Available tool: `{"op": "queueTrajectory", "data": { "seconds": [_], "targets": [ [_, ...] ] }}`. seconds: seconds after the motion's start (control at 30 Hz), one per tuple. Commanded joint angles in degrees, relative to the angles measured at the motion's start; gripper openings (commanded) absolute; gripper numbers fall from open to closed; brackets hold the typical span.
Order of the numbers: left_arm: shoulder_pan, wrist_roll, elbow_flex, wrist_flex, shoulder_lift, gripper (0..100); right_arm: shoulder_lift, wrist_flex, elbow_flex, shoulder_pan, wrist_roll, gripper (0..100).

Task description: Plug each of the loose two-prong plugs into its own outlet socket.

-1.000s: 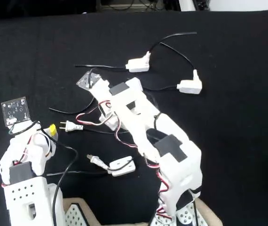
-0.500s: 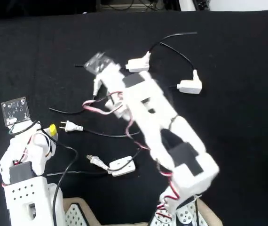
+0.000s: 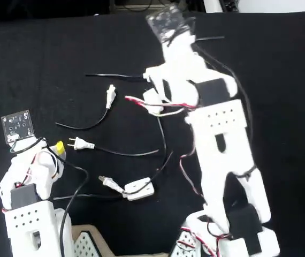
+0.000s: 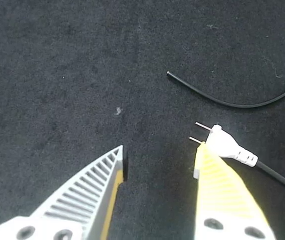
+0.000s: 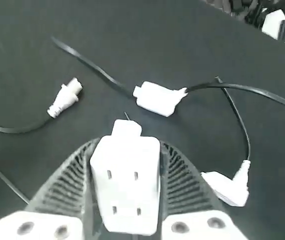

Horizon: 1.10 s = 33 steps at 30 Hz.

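While the right gripper (image 5: 126, 147) is clenching a white outlet socket (image 5: 125, 192) between its 2 ribbed fingers, the socket's slotted face is pointing toward the wrist camera, with 2 pairs of slots showing. In the high view, the right arm (image 3: 222, 139) is stretching across the black tabletop (image 3: 281, 80) toward its far edge.

Beyond the held socket, a second socket (image 5: 155, 98) is lying flat with a black cord running from one end. A third socket (image 5: 227, 189) is lying off to one side at the end of its own cord. A loose white plug (image 5: 65, 97) is lying well apart from both, with its cord curving away.

The left gripper (image 4: 157, 160) is hanging partly open just above the cloth and is grasping nothing. The tip of its yellow finger (image 4: 217, 195) is sitting right at the body of a two-prong plug (image 4: 221, 142). Whether the 2 are touching cannot be told. That plug's 2 bare prongs are sticking out just past the fingertip, and its black cord is trailing off past the finger. The white finger (image 4: 95, 180) is standing apart on the other side of the gap, over bare cloth.

Near the front of the table, a fourth socket (image 3: 140, 190) is lying with another plug (image 3: 107, 182) just beside it. The plug's cord is lying across the socket.
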<state>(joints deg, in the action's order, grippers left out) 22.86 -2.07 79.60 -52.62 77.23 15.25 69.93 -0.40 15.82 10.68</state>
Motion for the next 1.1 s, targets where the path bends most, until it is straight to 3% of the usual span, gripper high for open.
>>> {"op": "queueTrajectory", "data": {
  "seconds": [0.0,0.23,0.43,0.73,0.93,1.07],
  "targets": [
    [0.0,-0.4,-0.4,1.2,0.1,24,2.2,5.5,-7.3,0.4,-10.8,1.4],
    [0.5,-0.2,-0.6,1.2,0.1,24,-4.1,8.1,-10.1,0.7,-36.6,1.5],
    [0.6,-0.1,-0.7,1.2,0.1,24,-15.8,7.7,-10.2,3.3,-52.6,1.5],
    [0.6,-0.1,-0.7,1.2,0.1,24,-37.0,2.2,-10.6,5.7,-55.6,2.0],
    [0.6,-0.2,-0.7,1.2,0.1,24,-42.2,2.2,-10.6,8.6,-55.4,22.2],
    [0.6,-0.2,-0.7,1.2,0.1,24,-40.5,2.4,-10.6,10.5,-54.8,24.0]
  ]
}}
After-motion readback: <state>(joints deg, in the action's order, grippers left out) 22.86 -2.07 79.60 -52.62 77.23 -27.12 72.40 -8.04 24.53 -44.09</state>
